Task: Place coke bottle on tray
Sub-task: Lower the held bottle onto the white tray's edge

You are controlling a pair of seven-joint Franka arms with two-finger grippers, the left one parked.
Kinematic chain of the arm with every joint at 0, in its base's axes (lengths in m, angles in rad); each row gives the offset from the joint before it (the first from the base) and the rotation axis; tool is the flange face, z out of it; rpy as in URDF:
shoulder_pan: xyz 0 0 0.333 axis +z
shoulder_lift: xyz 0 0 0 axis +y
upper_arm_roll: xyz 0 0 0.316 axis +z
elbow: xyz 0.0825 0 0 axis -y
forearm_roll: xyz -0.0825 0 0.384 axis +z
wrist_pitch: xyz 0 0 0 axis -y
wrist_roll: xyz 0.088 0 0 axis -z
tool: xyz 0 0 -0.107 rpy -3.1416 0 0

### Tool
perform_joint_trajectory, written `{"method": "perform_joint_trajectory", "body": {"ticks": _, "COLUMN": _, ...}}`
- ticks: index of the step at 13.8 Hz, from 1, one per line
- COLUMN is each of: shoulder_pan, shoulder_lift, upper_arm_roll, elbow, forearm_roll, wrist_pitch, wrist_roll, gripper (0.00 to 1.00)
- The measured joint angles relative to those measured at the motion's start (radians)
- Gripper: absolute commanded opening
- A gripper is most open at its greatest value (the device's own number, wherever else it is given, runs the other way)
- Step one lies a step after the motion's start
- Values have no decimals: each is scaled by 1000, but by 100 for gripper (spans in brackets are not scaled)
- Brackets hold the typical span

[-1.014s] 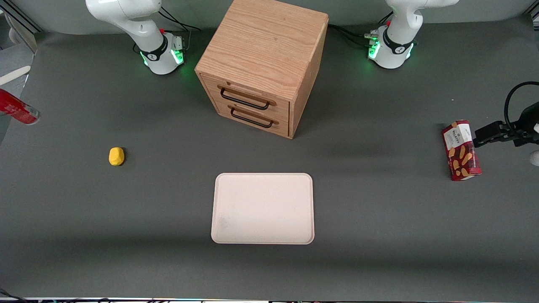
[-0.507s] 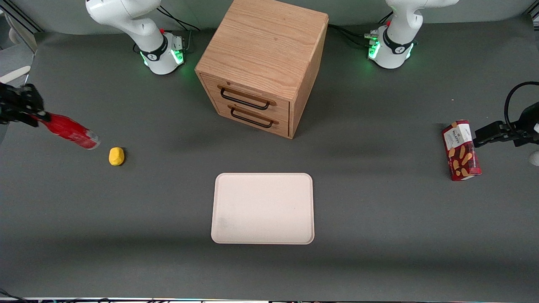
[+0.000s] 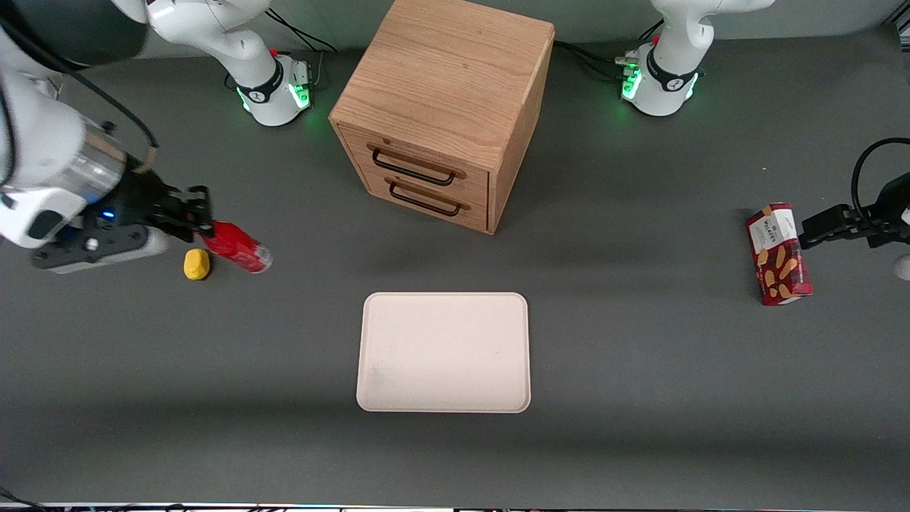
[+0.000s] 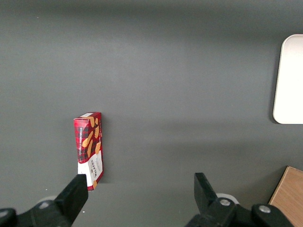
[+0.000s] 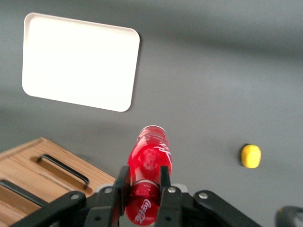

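I start nearest the front camera with the tray (image 3: 443,352), which sits low in the middle of the front frame, flat and bare, its long sides running across the picture. Farther up and toward the left edge of that frame, my gripper (image 3: 202,226) has its fingers clamped on the coke bottle (image 3: 238,247), holding it aloft near the neck end so the body sticks out from the fingertips, nearly upright, its free end pointing almost straight down. The bottle's long axis therefore aims down at the table below it, not at where I want it, and the tray lies lower and toward the centre of the frame from the fingers, well apart from them. The yellow lump (image 3: 196,264) shows just beside the bottle, under the gripper. The wrist camera looks down the bottle's length: white Coca-Cola script reads on the red label, once along the body and once near the fingers. Farther still, the wooden cabinet (image 3: 444,107) with two black-handled drawers fills the upper centre. At the right edge lies the red snack box (image 3: 778,254) with biscuit pictures; I judge its white panel to read "Walkers", though the lettering is small.
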Motion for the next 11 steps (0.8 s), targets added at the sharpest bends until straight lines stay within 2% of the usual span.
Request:
{"method": "perform_joint_trajectory", "body": {"ticks": 5, "shoulder_pan": 51, "shoulder_lift": 145, "upper_arm_roll": 56, "elbow": 134, "forearm_roll": 0, "wrist_pitch": 2, "wrist_roll": 240, "gripper": 0}}
{"method": "perform_joint_trajectory", "body": {"ticks": 11, "shoulder_pan": 64, "shoulder_lift": 195, "upper_arm_roll": 81, "elbow": 160, "forearm_roll": 0, "wrist_pitch": 82, "wrist_roll": 292, "gripper": 0}}
